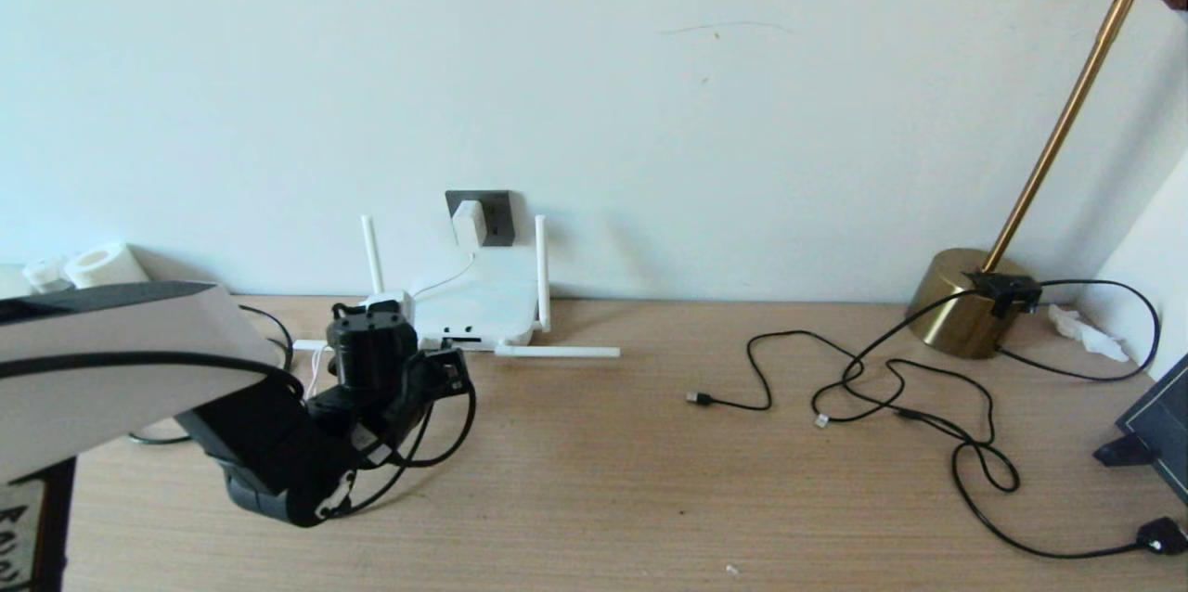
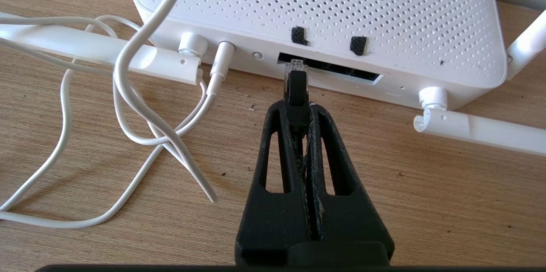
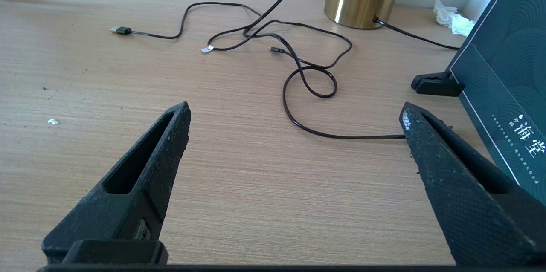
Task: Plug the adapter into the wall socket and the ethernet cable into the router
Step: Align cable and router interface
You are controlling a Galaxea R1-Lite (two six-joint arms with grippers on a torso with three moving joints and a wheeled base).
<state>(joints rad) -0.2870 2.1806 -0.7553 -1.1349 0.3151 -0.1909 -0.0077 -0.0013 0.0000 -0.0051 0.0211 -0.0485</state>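
The white adapter (image 1: 470,221) sits on the dark grey wall socket (image 1: 500,217), and its thin white cord (image 2: 128,93) runs down to the router (image 1: 483,300). My left gripper (image 1: 452,367) (image 2: 297,108) is shut on the black plug of the ethernet cable (image 2: 296,86). The plug's clear tip is at the left end of the router's (image 2: 324,12) dark port slot (image 2: 341,72); how deep it sits I cannot tell. The black cable (image 1: 445,448) loops under the left wrist. My right gripper (image 3: 294,112) hangs open and empty above the bare table, out of the head view.
Thin black USB cords (image 1: 872,388) (image 3: 307,80) sprawl at the right. A brass lamp base (image 1: 961,300) stands by the wall and a dark teal box (image 3: 507,84) at the right edge. Two antennas (image 1: 557,352) lie flat on the table.
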